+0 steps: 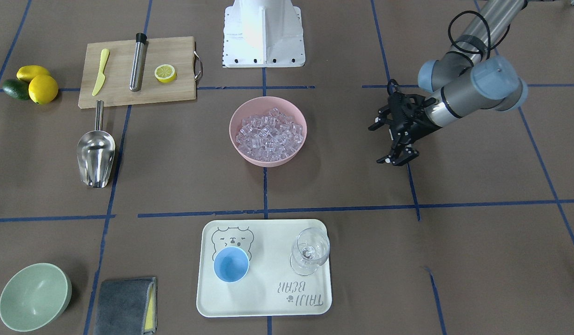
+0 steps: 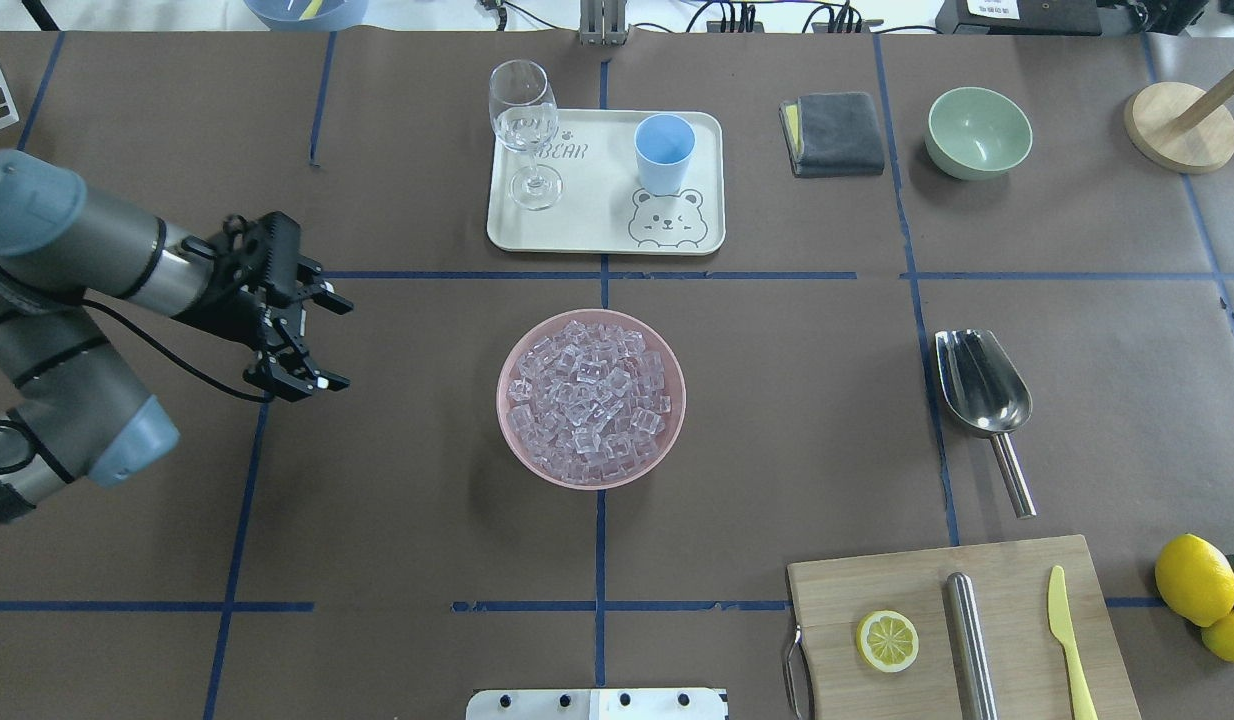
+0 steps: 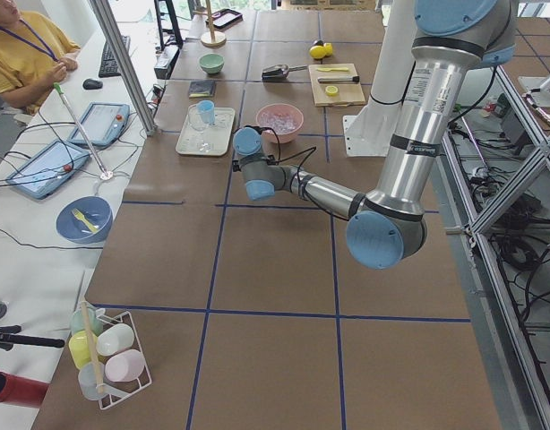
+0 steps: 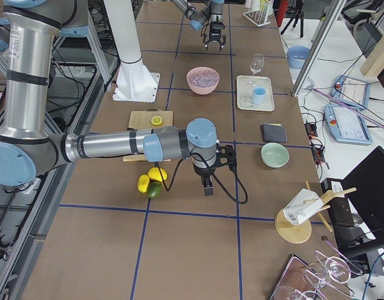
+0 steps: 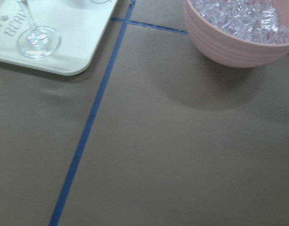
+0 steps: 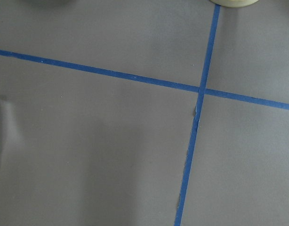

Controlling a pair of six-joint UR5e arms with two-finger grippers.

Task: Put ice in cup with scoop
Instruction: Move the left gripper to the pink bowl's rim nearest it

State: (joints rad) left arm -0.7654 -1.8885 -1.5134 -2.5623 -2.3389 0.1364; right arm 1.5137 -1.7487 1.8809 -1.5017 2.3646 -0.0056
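Your L tool hangs over the brown counter, jaws spread wide, nothing in them. The R tool shows only in a side view, near the yellow lemons; it's open and empty. The shiny steel scoop lies flat on the robot's R side, handle toward the wooden cutting board. Clear ice cubes fill the round pink bowl, which sits btwn L tool and scoop. The small light-blue plastic cup stands on the cream tray near a clear stemmed glass. The tray print reads "BEAR".
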